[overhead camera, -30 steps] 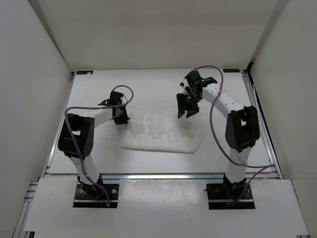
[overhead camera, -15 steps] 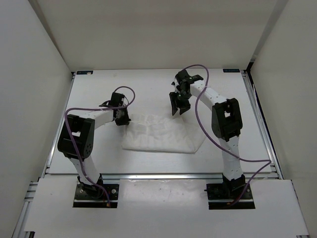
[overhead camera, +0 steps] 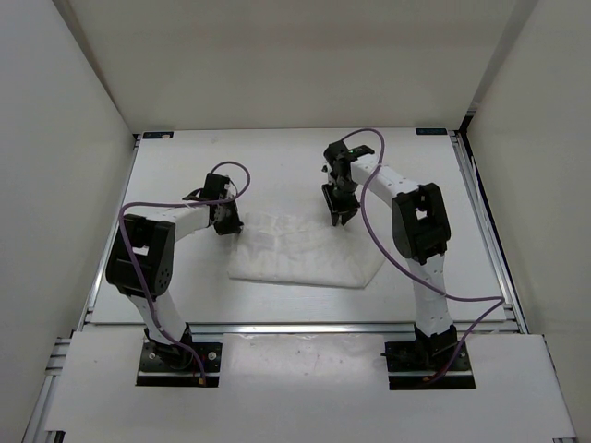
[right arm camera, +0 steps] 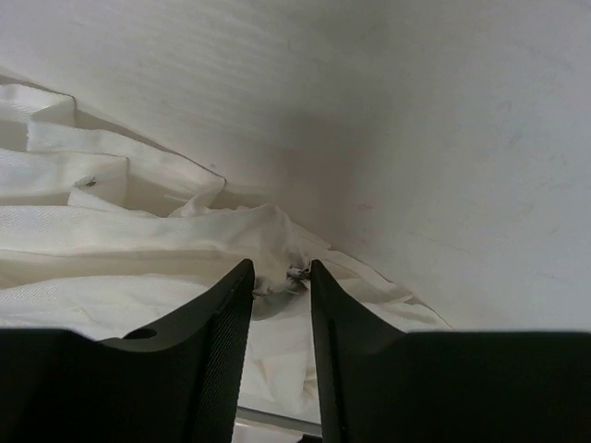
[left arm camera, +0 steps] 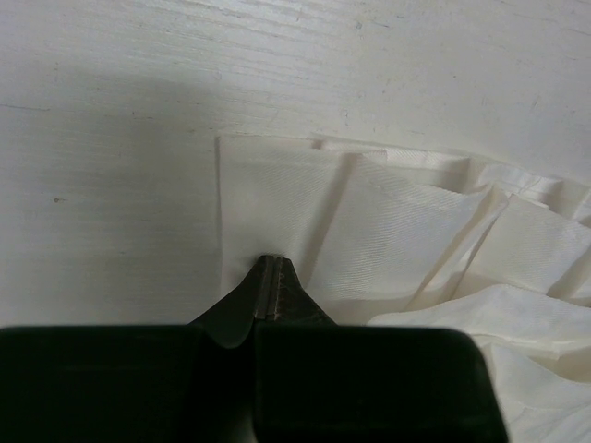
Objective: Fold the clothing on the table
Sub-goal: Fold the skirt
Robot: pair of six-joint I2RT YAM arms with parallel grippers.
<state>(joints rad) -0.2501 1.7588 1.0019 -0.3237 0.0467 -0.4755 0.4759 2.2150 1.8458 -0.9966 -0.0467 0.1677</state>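
The clothing, a thin, soft white fabric piece with faint ribbed creases, lies spread on the table, a large flat white rectangular work surface. It sits in the middle of the table, a little nearer the arm bases than the far wall, and it is wider than it is deep. Silver aluminium rails edge the surface, and plain white walls enclose it on three sides.

The left gripper, black and two-fingered, is down at the far left corner of the clothing. In the left wrist view its fingers meet tip to tip with no gap, over a flat, square-cornered panel of the clothing. Pleated folds fan away to the right of that panel. Bare table shows beyond it and to its left.

The right gripper, also black, points down at the far edge of the clothing, right of centre. In the right wrist view its jaws stand partly apart with a narrow gap, straddling a small bunched ridge of the clothing. Whether the pads are pressing that ridge cannot be told. Layered folds lie to the left of the fingers, and the bare table stretches beyond them.
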